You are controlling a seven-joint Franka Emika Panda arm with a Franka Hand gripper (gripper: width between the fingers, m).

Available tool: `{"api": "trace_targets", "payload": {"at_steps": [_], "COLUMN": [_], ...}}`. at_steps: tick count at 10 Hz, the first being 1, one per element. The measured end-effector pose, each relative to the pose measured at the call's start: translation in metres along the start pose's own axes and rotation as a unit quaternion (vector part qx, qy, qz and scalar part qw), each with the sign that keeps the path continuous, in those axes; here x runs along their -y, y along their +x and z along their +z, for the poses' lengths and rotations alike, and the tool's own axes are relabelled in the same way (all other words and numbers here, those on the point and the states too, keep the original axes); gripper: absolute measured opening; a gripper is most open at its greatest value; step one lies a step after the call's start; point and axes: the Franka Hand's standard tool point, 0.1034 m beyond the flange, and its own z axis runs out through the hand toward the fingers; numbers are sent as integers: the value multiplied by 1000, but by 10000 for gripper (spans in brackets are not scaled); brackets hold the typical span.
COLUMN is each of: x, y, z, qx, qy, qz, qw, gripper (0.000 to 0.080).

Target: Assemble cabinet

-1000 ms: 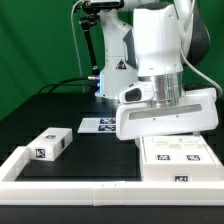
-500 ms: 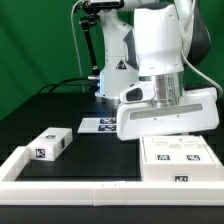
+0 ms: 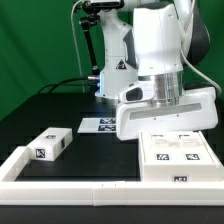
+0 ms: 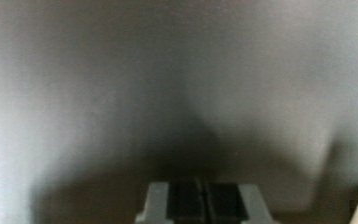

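The cabinet (image 3: 178, 158) is a white box with square tags on its top and front. It sits at the front of the exterior view's right, against the white rail. My gripper's wide white hand (image 3: 165, 118) hangs just behind and above it, and the fingertips are hidden behind the box. In the wrist view my gripper (image 4: 197, 205) shows two pale fingers with their dark pads pressed together and nothing visible between them. A blurred grey surface fills the rest of that view.
A small white block with a tag (image 3: 50, 143) lies at the exterior view's left front. The marker board (image 3: 98, 125) lies flat mid-table behind the hand. A white rail frame (image 3: 60, 185) edges the table's front. The arm's base (image 3: 112, 70) stands at the back.
The cabinet's top face now shows larger and its far edge sits higher in the exterior view, so it has shifted or tipped slightly toward the front. The hand has barely moved.
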Motion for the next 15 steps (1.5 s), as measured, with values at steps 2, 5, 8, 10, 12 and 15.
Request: {"api": "trace_targets", "payload": {"at_steps": [2,5,8,10,12,15], "x": [-1,2,7,11,15,18], "y": [4,14,28,40,54,71], "z": [-21,-59,-95,-111,-121,-128], "qx": [6,4,5,-1,-3,-5], "qy": [-4,-11,-17,-18,-18,-17], "qz": [-15,-25,-34,-38,-41,-43], "qw": [1000,1000,999,999,999,999], "gripper": [2,3,3,3,3,3]}}
